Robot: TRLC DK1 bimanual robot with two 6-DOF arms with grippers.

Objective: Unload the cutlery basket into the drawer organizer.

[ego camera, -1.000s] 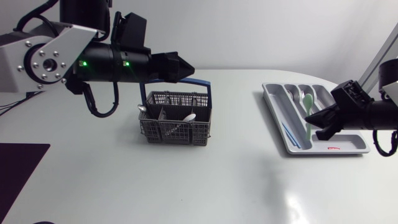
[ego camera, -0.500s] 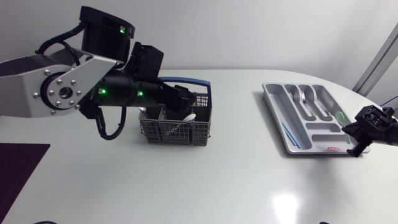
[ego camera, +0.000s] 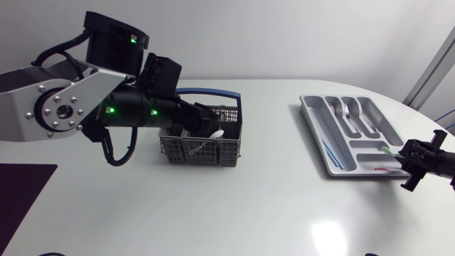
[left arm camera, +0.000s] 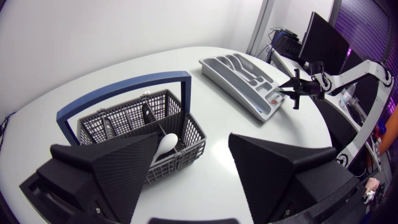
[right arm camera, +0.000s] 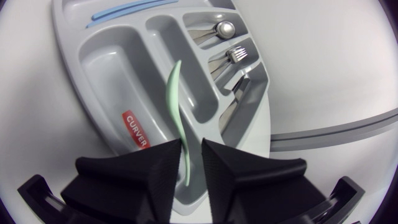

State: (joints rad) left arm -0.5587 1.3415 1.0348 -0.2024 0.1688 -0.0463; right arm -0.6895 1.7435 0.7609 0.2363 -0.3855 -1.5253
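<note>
Left gripper: matte black, with two broad wedge-shaped fingers that have finely ribbed faces. They are spread wide with nothing between them.
Cutlery basket: a dark grey wire-mesh box with inner dividers. It sits just ahead of and below the left gripper's fingers.
Blue handle: a flat plastic hoop arching over the cutlery basket on the side away from the left gripper.
White spoon: glossy, with a rounded bowl. It stands bowl-up in a basket compartment close to the left gripper, and its stem is lost in the mesh.
Other basket contents: too screened by mesh and by the left arm to make out.
Right gripper: black wedges slightly parted, with the pale green utensil loose between them.
Pale green utensil: slim, smooth plastic with a gentle curve. It runs ahead from between the fingers and over the organizer. The end by the fingers is in view, but its kind cannot be told.
Drawer organizer: a light grey moulded plastic tray, glossy, with rounded corners and raised dividers. It lies directly ahead of and under the right gripper.
Red label: a sticker in the wide compartment nearest the right gripper.
Metal spoon and metal fork: shiny, each in its own narrow slot. The piece in the neighbouring slot is shadowed and unclear.
Thin blue stick: lies in the long compartment farthest from the right gripper.
Table: white, smooth and faintly reflective.
</note>
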